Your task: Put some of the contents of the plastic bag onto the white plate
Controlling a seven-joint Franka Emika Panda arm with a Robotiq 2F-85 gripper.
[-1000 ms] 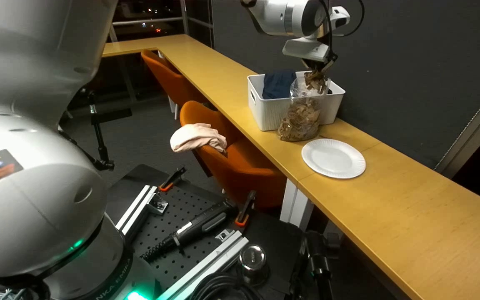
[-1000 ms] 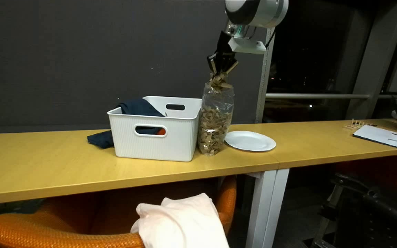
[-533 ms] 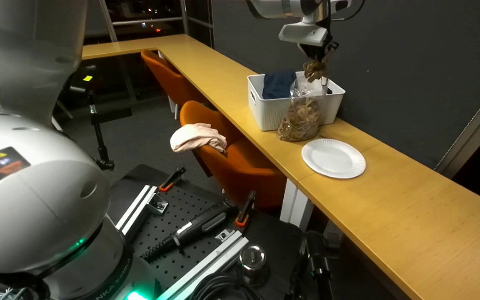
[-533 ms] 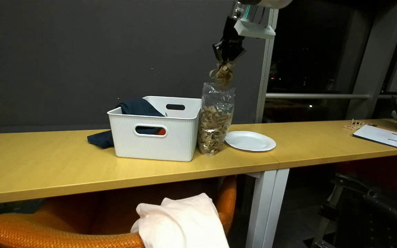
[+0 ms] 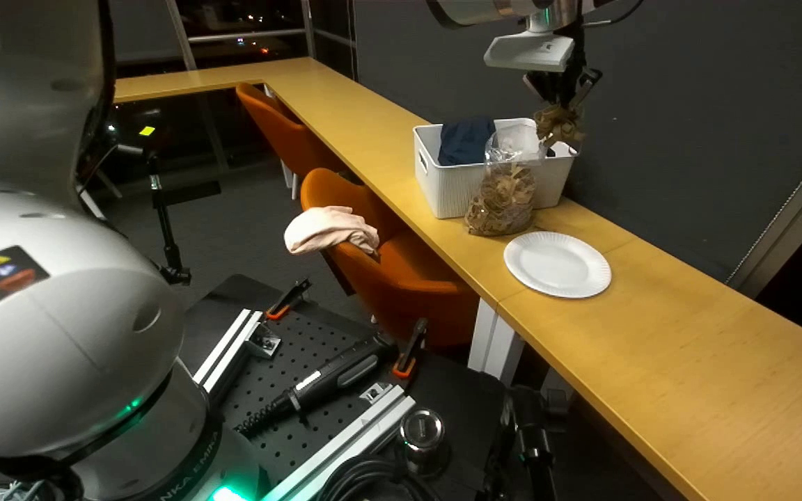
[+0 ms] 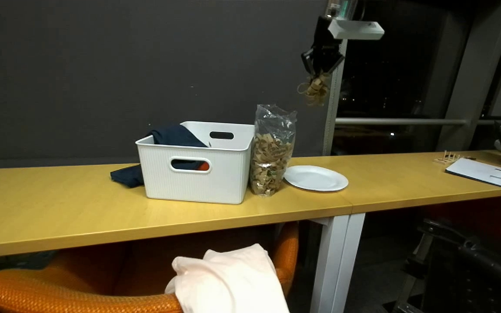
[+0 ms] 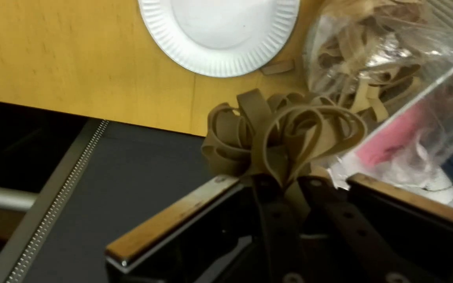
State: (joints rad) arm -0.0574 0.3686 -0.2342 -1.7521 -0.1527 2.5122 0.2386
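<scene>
End effector (image 5: 560, 106): in an exterior view, it hangs high above the bench (image 5: 693, 334), pinched around a clump of tan loops (image 5: 558, 126); the bunch seems held by its top so the rest can dangle, handy for letting fall.
Plate (image 5: 557, 264): flat on the bench with no loops on it, just beside the bag (image 5: 502, 202), a spot likely chosen for a short carry.
Tub (image 6: 194, 187): in an exterior view, it stands against the bag, seemingly touching; it probably props the limp plastic upright so the mouth faces up for reaching in.
Dark blue cloth (image 6: 176, 135): sticks up inside the tub, apparently just stored there.
Clump height: well above the bag's mouth and toward the plate side of it, which should keep loops from snagging; I judge this the carrying step, the drop not yet done.
Fingers (image 7: 277, 232): in the wrist view, loops splay beyond them and only some look directly squeezed, so a few could slip.
Loose strip (image 7: 277, 67): on the bench between plate and bag, seemingly one more of the contents.
Plate ahead: it appears in front of the clump rather than beneath, so the next move seems to call for shifting over its middle and lowering before release, lest loops scatter.
</scene>
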